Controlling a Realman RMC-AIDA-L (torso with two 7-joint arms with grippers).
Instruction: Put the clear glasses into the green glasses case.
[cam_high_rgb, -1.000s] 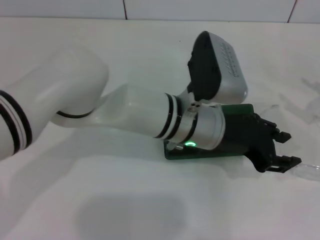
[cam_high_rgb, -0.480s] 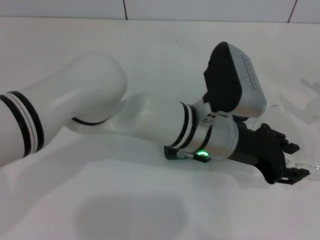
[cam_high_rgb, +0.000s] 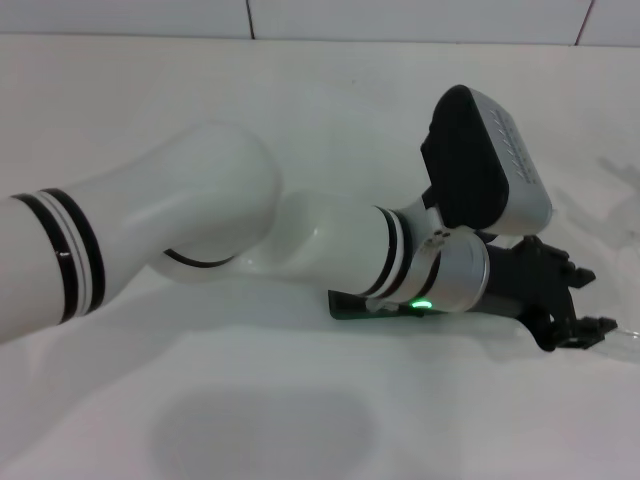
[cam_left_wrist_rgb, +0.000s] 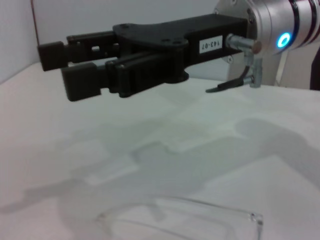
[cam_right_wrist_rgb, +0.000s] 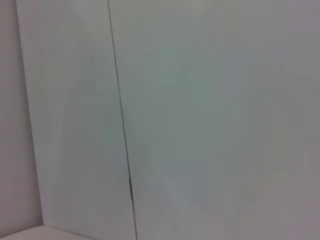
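Observation:
My left arm reaches across the table to the right. Its black gripper hangs open just above the tabletop with nothing between its fingers. The clear glasses lie right beyond the fingertips at the picture's right edge. In the left wrist view the gripper hovers over the white table, and the clear glasses rest flat close to the camera. Only a dark sliver of the green glasses case shows under my left forearm; the rest is hidden. The right gripper is out of view.
The white table runs back to a white tiled wall. The left wrist camera housing stands above the forearm. The right wrist view holds only a white panel with a thin seam.
My left arm has swung further right and its gripper now sits closer to the clear glasses. The forearm covers more of the green case than before.

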